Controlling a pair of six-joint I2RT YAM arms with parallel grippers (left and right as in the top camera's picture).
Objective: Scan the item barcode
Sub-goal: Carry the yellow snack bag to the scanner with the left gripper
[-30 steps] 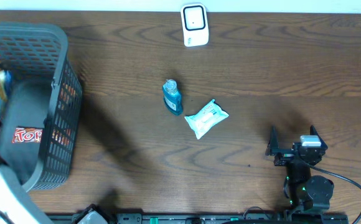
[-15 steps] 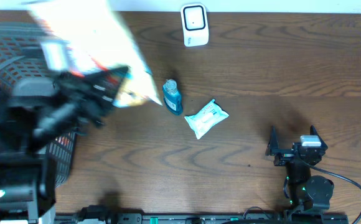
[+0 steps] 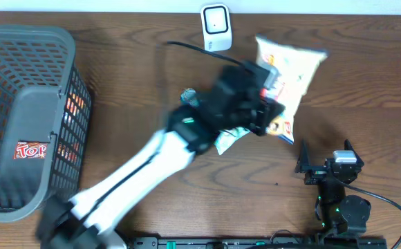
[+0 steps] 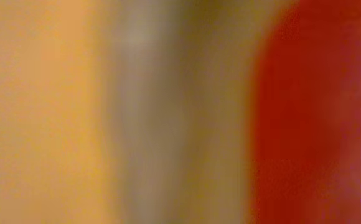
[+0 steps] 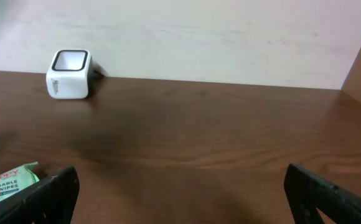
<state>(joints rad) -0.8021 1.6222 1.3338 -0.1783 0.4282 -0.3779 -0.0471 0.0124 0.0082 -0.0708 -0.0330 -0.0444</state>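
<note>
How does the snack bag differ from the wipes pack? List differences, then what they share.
Support: the snack bag is held in the left gripper; the wipes pack lies on the table.
Look: the snack bag is pale with red and orange print; the wipes pack is white and green.
View: from overhead the snack bag shows nearly whole; the wipes pack is partly hidden under the left arm.
Both are soft packets.

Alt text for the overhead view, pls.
The left arm reaches across the dark wooden table, its jaws shut on a white-and-yellow crinkly snack bag near the small white box-shaped scanner. The right arm rests at the near edge, jaws open; a grey plastic mesh basket sits at the frame's left.
</note>
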